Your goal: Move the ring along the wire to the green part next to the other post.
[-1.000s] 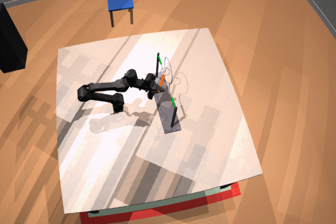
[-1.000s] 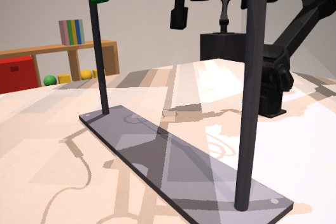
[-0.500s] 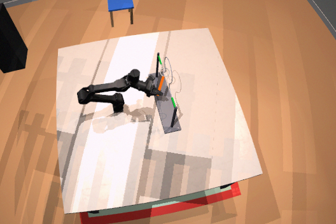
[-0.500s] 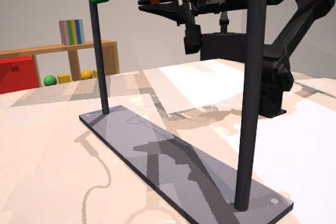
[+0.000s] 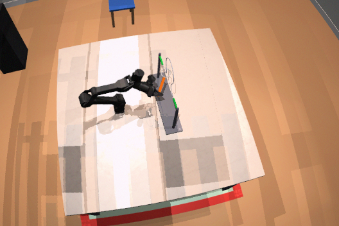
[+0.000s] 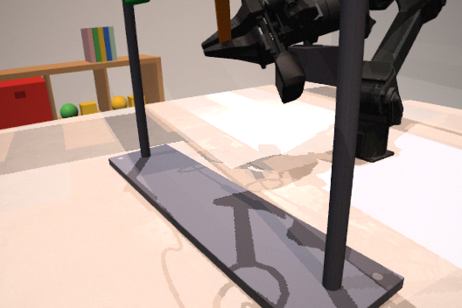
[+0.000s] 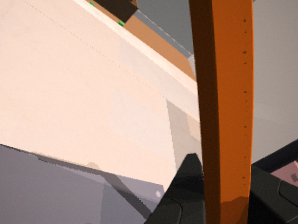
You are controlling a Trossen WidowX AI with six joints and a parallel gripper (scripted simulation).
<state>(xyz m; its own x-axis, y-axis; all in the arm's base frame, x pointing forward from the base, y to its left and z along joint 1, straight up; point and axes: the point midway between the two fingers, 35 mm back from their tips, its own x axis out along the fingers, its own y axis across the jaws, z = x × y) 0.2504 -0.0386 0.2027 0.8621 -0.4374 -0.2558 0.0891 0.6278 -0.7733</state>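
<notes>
My gripper (image 5: pixel 158 93) (image 6: pixel 230 45) is shut on the lower end of the orange handle (image 5: pixel 162 84) (image 6: pixel 222 19) (image 7: pixel 222 96), which stands nearly upright between the two posts. The ring at its top is too thin to make out. The far post (image 5: pixel 158 68) (image 6: pixel 136 87) carries a green wire part (image 5: pixel 161 60) (image 6: pixel 136 2). The near post (image 5: pixel 175 118) (image 6: pixel 343 153) carries the other green part (image 5: pixel 174 103). The thin grey wire (image 5: pixel 174 90) loops faintly between them, right of the handle. The grey base plate (image 5: pixel 166 110) (image 6: pixel 195 201) lies under the gripper.
The arm's base (image 5: pixel 119 107) (image 6: pixel 374 131) stands left of the plate on the table (image 5: pixel 198 96). A blue chair (image 5: pixel 121 8) and a black box (image 5: pixel 5 42) stand off the table. A shelf (image 6: pixel 73 70) with toys is behind.
</notes>
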